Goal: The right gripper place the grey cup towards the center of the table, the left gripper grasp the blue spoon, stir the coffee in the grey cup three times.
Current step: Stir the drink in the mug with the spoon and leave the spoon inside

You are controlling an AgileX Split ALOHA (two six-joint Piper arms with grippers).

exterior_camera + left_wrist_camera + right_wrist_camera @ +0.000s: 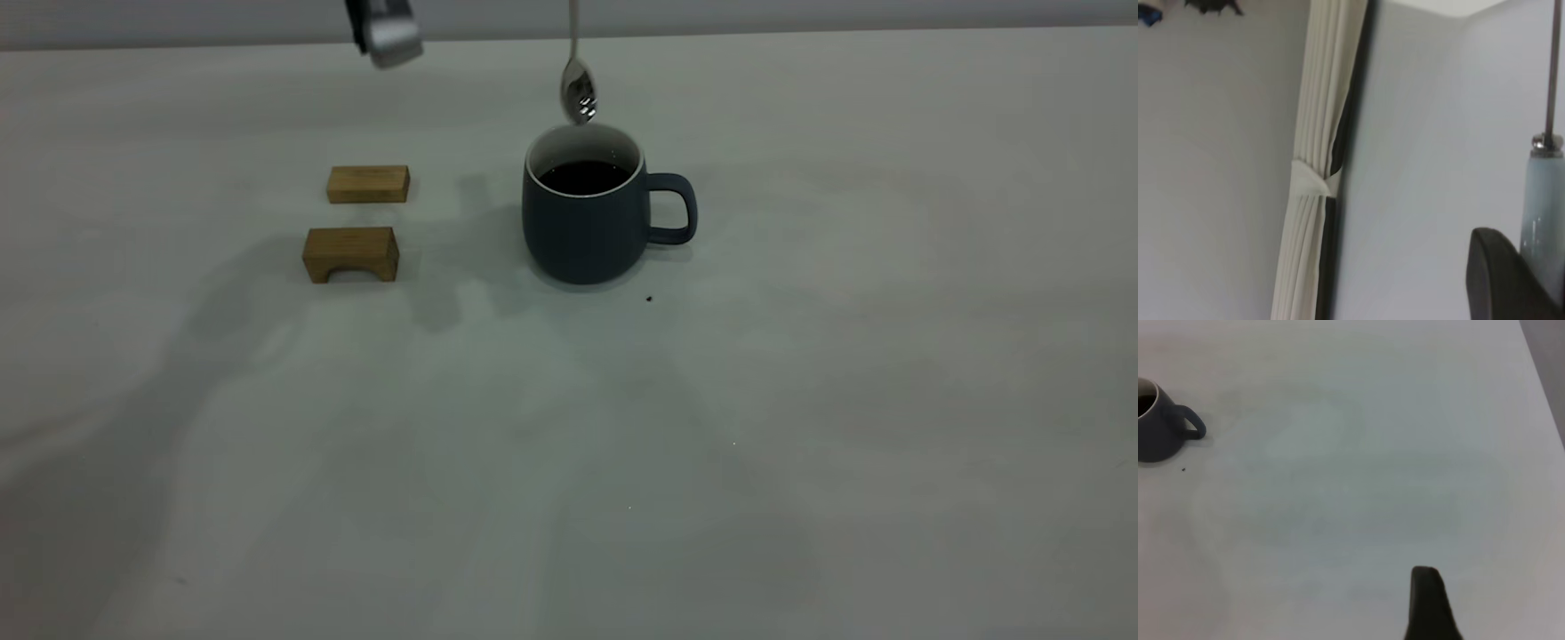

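The spoon (pixel 578 84) hangs upright, its long axis vertical, bowl pointing down just above the far rim of the cup (pixel 587 218) and clear of the coffee (pixel 582 176); its handle runs out of the top of the exterior view. The left wrist view shows the pale blue handle beside a dark finger (pixel 1501 280) of the left gripper (pixel 1531 280), which grasps the handle, metal neck pointing away from it. The cup stands upright near the middle of the table (pixel 800 400), handle toward the right arm's side. Two wooden blocks (pixel 356 222) lie well apart from it on the left arm's side. The right gripper (pixel 1428 607) hangs over bare table far from the cup; whether it is closed cannot be told.
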